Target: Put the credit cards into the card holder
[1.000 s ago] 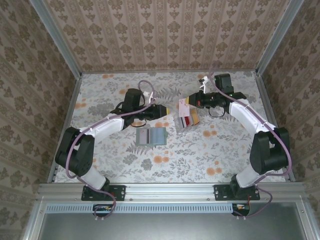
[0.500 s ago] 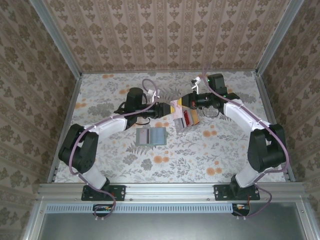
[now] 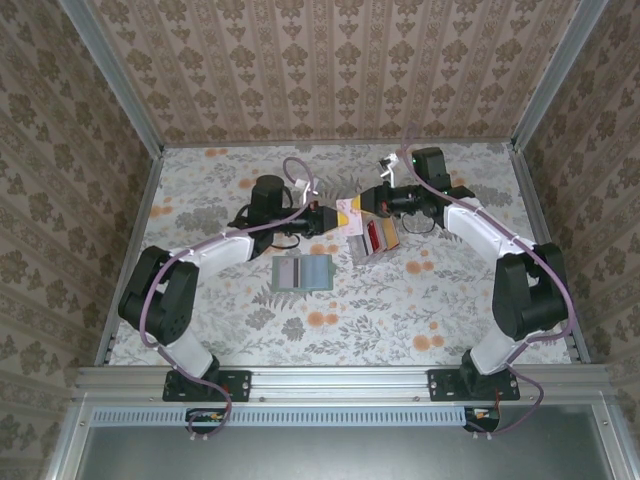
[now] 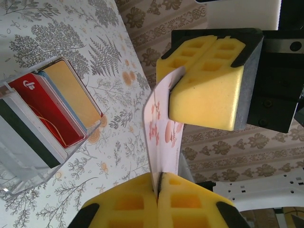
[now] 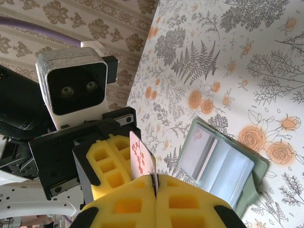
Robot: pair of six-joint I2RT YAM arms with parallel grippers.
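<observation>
A white credit card with a pink blossom print (image 3: 350, 209) hangs in the air between both grippers. My left gripper (image 4: 159, 178) is shut on one edge of this card (image 4: 164, 133). My right gripper (image 5: 155, 179) is shut on the opposite edge of the card (image 5: 141, 161). From above, the left gripper (image 3: 325, 217) and the right gripper (image 3: 368, 203) meet tip to tip above the table. More credit cards (image 4: 42, 114), red, tan, white and dark, stand in a clear tray (image 3: 372, 238). The grey-green card holder (image 3: 302, 272) lies open on the table, its clear pockets up (image 5: 223, 166).
The clear tray's wall (image 4: 19, 175) stands just right of the held card's spot, below the right gripper. Patterned walls close the table at the back and sides. A metal rail (image 3: 340, 380) runs along the near edge by the arm bases.
The right gripper carried the blossom card leftwards to the left gripper. The left gripper, open before, has shut on the card's free edge.
</observation>
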